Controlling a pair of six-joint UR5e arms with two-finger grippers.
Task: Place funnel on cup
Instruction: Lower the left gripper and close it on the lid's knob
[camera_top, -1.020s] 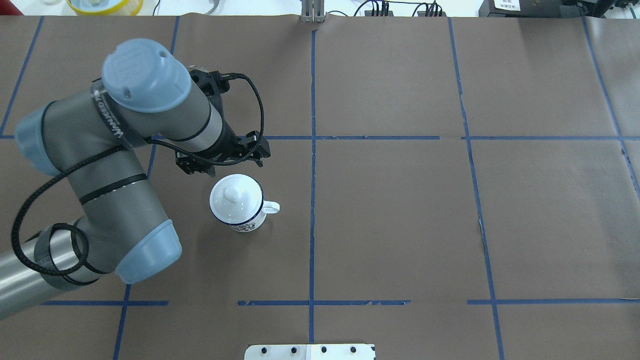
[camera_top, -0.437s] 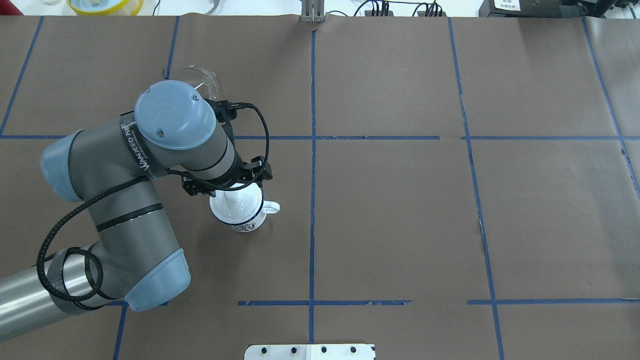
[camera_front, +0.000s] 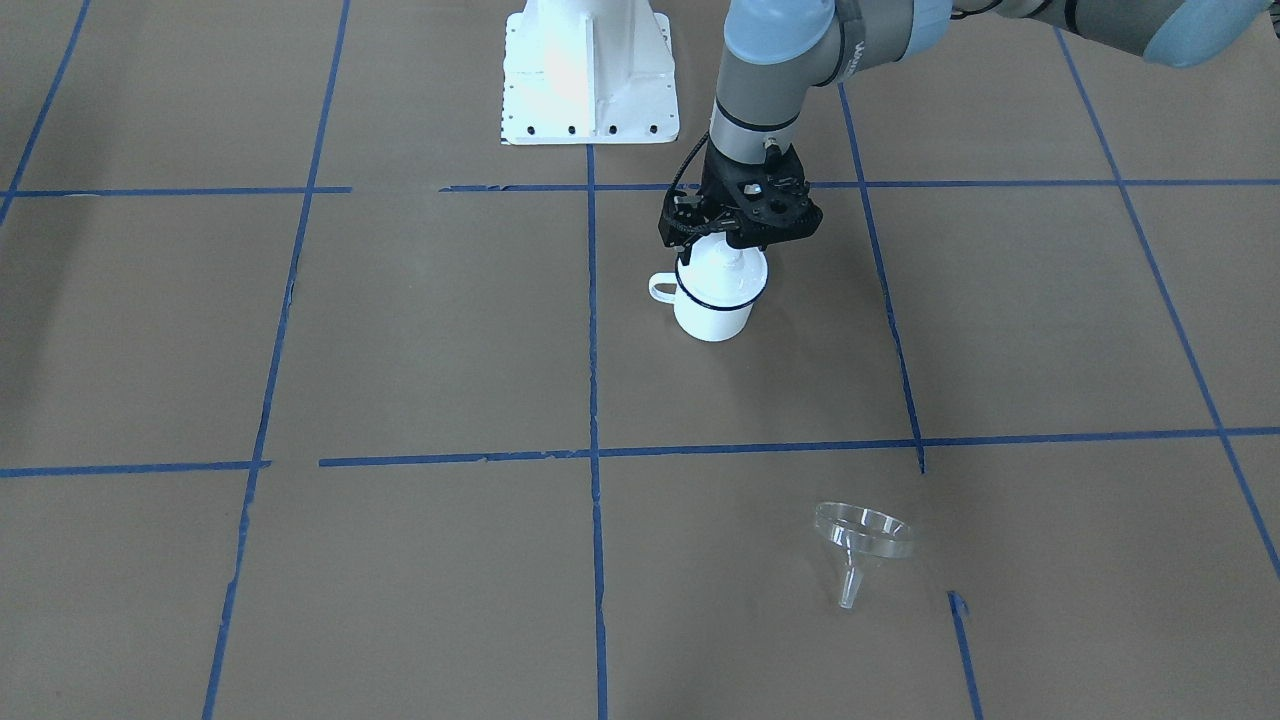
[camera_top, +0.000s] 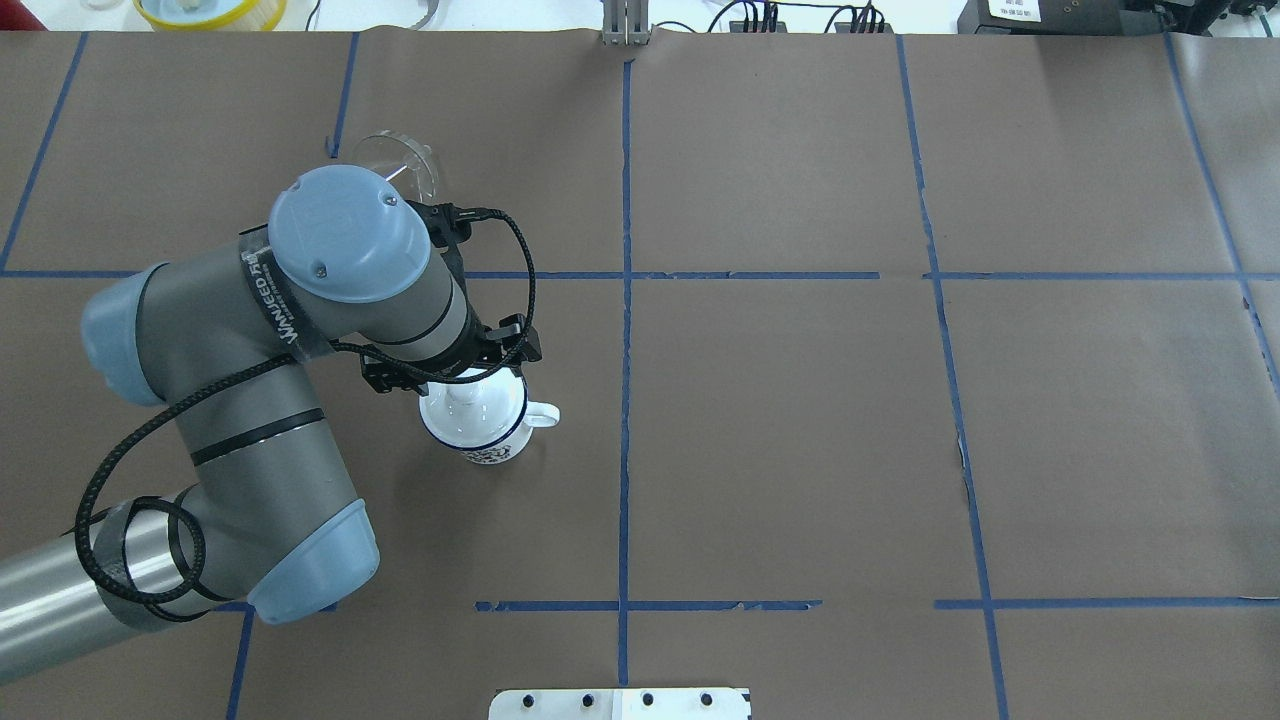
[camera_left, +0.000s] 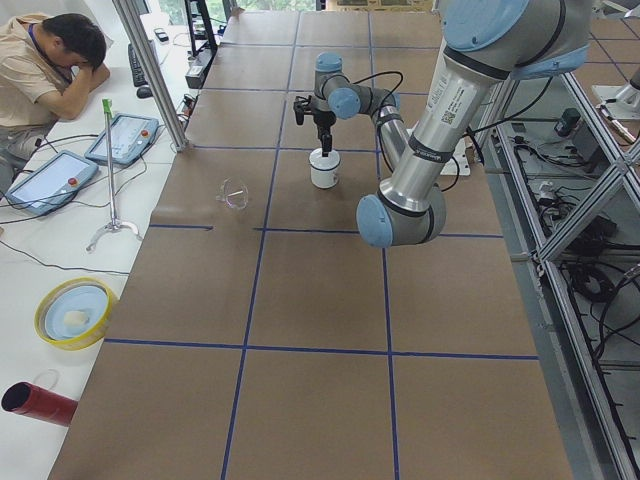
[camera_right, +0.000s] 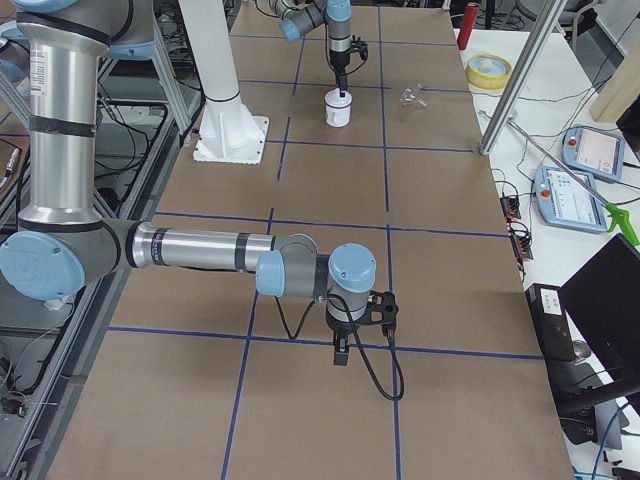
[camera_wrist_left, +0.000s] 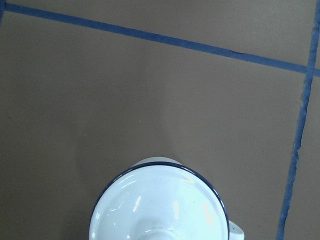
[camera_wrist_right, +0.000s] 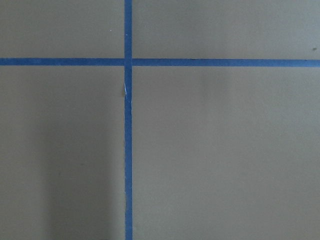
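The cup (camera_top: 478, 432) is a white mug with a dark blue rim, and it stands left of the table's middle with a round white knobbed lid (camera_top: 470, 400) on it. It also shows in the front view (camera_front: 712, 305). My left gripper (camera_front: 735, 252) points straight down over the lid's knob and looks open around it. In the left wrist view the lid (camera_wrist_left: 160, 205) fills the bottom edge. The clear funnel (camera_top: 395, 165) lies apart on the table beyond the left arm, and also shows in the front view (camera_front: 863, 535). My right gripper (camera_right: 340, 355) shows only in the exterior right view, and it is open.
Brown paper with blue tape lines covers the table (camera_top: 800, 420). The robot's white base plate (camera_front: 588, 85) stands at the near edge. A yellow bowl (camera_top: 210, 10) and cables lie beyond the far edge. An operator (camera_left: 50, 70) sits at the side with tablets.
My left arm has swung toward the robot, bringing the gripper over the cup's lid and uncovering the funnel. Over the last half second it has barely moved.
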